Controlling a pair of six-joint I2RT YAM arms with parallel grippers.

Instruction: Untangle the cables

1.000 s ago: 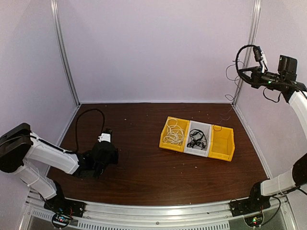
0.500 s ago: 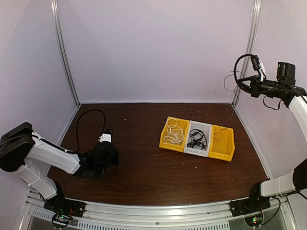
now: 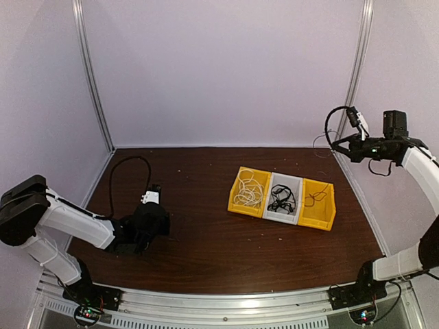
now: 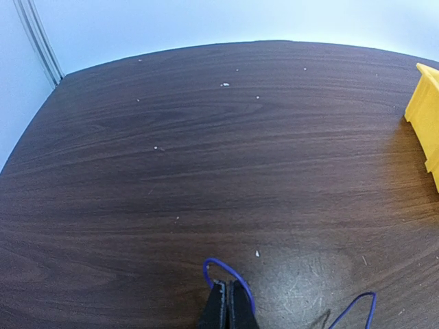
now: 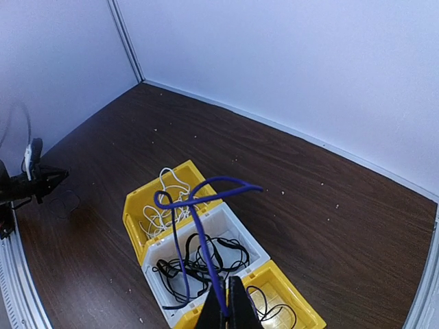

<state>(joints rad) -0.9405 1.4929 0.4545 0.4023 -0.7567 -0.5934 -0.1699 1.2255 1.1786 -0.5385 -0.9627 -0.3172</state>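
Cable [image 5: 199,233] apparently between right fingers [image 5: 238,305]

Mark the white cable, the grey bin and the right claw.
white cable [image 3: 250,190], top external view, middle of the coil in the left yellow bin.
grey bin [image 3: 286,177], top external view, far rim.
right claw [image 5: 228,301], right wrist view, between the shut fingertips pinching a blue cable.

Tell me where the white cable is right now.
The white cable lies coiled in the left yellow bin of the three-bin row, right of table centre in the top view, beside the white bin holding the black cables.
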